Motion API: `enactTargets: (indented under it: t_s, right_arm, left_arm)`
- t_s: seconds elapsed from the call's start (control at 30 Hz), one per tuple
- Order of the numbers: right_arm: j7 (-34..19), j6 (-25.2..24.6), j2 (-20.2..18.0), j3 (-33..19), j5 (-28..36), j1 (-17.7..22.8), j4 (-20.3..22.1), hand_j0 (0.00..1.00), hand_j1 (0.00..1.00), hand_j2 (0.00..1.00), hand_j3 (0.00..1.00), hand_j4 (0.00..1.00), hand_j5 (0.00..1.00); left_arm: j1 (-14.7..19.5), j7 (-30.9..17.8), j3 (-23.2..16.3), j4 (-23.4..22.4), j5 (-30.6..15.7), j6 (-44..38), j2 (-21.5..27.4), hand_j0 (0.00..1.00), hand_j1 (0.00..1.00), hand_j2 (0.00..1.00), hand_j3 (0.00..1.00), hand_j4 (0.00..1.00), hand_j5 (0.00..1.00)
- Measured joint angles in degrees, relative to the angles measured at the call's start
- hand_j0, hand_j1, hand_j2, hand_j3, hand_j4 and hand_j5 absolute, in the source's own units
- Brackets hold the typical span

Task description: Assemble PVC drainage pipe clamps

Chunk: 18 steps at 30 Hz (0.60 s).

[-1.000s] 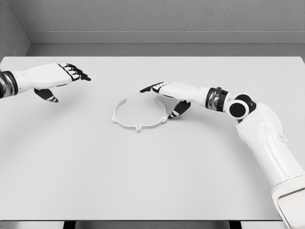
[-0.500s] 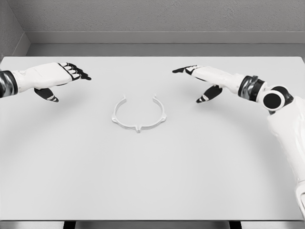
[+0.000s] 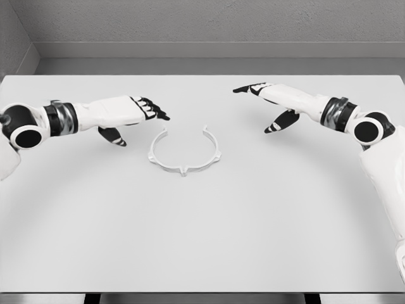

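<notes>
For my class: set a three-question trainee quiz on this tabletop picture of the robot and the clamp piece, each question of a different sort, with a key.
1. True or false: the left hand is grasping the clamp half.
2. Which hand is nearer the clamp half? A) left hand B) right hand
3. Fill in: the open side of the clamp half faces the ____ edge of the table.

Key:
1. False; its fingers are spread just beside the clamp's left tip, holding nothing.
2. A
3. far
</notes>
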<state>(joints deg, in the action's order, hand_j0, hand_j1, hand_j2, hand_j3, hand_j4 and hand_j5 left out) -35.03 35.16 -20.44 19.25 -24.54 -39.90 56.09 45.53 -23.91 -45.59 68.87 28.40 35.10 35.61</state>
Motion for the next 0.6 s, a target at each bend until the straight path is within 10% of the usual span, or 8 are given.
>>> enactTargets:
  t_s: [0.6]
  right_arm:
    - [0.0, 0.0, 0.4, 0.3, -0.1, -0.5, -0.2, 1.00, 1.00, 1.00, 1.00, 1.00, 1.00]
  left_arm:
    - [0.1, -0.3, -0.3, -0.9, 2.4, 0.0, -3.0, 1.00, 1.00, 1.00, 1.00, 1.00, 1.00]
